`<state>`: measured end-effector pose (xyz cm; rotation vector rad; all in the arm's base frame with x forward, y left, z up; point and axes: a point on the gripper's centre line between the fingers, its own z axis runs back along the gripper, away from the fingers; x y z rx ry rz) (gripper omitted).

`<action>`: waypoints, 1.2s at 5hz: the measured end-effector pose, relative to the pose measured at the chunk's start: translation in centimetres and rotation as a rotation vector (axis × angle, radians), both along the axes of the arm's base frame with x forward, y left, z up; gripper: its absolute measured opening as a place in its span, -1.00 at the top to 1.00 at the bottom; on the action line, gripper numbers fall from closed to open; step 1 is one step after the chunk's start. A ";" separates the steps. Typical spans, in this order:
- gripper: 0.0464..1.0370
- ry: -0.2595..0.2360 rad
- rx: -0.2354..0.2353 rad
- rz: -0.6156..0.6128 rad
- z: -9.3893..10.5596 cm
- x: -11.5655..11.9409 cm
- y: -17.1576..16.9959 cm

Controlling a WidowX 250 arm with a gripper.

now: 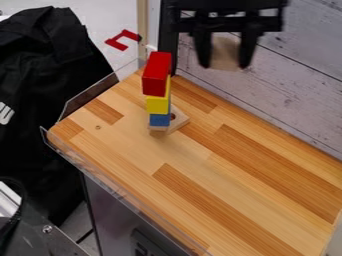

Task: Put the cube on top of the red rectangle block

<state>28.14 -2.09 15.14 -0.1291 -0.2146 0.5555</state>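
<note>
Camera view: near the top edge, right of the middle, a plain beige wooden cube [226,50] sits between the fingers [247,47] of the black two-finger gripper [224,65]. They are closed on it, one at either side, their tips pointing down. The cube is up in the air, apart from the stack and to its right in the view, against the pale grey plank wall [294,77].

The red rectangular block [156,75] tops the stack, with its upper face bare. Below it comes a yellow block [157,105], then a blue block [159,119], and at the bottom a light wooden base piece with a round hole [179,121], part of which reaches out to the right of the stack.

All of this stands toward the far corner of the striped wooden surface [143,150], which has a clear plastic rim [90,97] along its left side. Beyond the rim, at the left, lies black cloth [50,65] with white print. Farther back, near the stack's upper left, is a small red angular piece [117,40].
</note>
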 end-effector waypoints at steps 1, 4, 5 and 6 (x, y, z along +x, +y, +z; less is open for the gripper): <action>-0.01 -0.007 -0.033 0.038 -0.1 0.1 2.2; -0.01 0.074 -0.074 0.098 -3.0 0.3 5.4; -0.01 0.097 -0.090 0.120 -4.0 0.4 6.3; -0.01 0.104 -0.092 0.132 -4.3 0.8 7.0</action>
